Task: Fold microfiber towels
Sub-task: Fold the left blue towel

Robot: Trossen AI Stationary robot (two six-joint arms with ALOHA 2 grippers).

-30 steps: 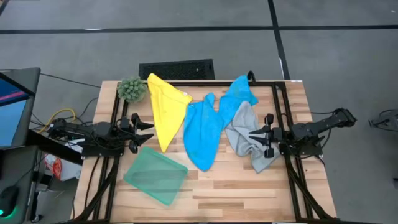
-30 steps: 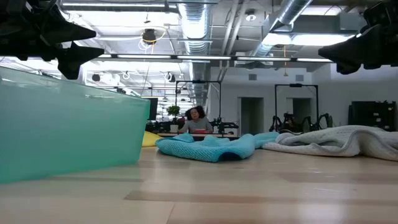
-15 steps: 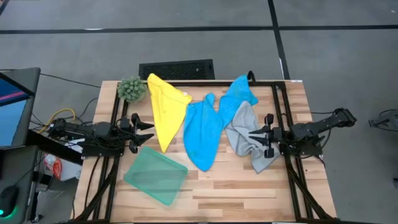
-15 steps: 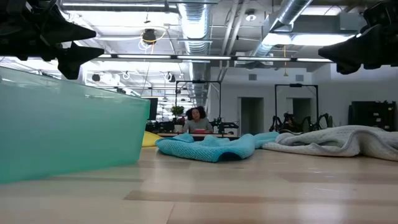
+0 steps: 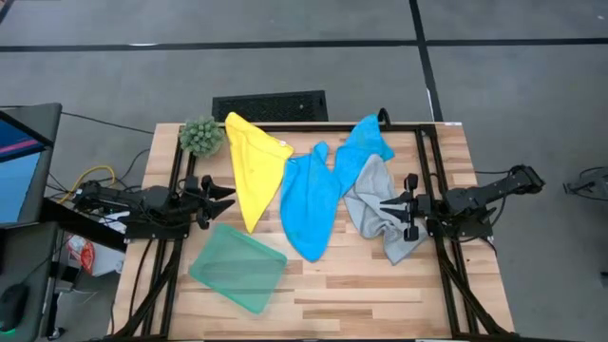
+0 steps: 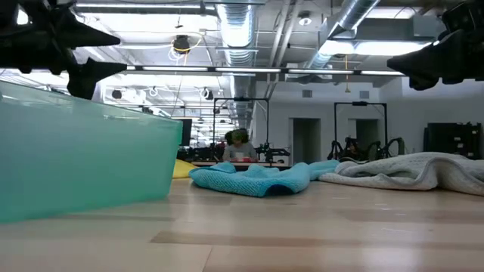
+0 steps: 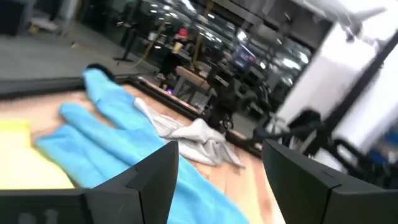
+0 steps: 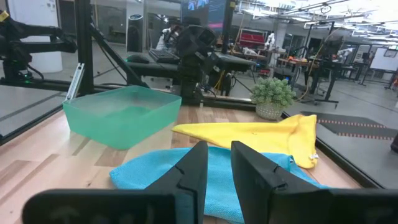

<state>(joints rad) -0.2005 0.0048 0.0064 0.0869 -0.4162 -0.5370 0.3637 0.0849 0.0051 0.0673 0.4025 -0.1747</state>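
Several microfiber towels lie loose on the wooden table. The yellow one (image 5: pixel 252 176) lies spread in a long wedge at the far left. One bright blue towel (image 5: pixel 309 204) lies in the middle and another (image 5: pixel 367 142) is bunched behind it. The light grey one (image 5: pixel 378 204) lies crumpled at the right. My left gripper (image 5: pixel 226 198) hovers open at the table's left, pointing level toward the yellow towel and touching nothing. My right gripper (image 5: pixel 383 206) hovers level above the grey towel's right part with a narrow gap between its fingers (image 8: pixel 193 168) and holds nothing.
A translucent teal green bin (image 5: pixel 237 267) stands near the front left, close under my left arm. A small fuzzy green plant ball (image 5: pixel 200 136) sits at the far left corner. Black frame rails (image 5: pixel 427 180) run along both sides. Bare wood lies at the front right.
My left gripper has rolled about the line it points along while staying in place, still open. The towels and my right arm have kept still.
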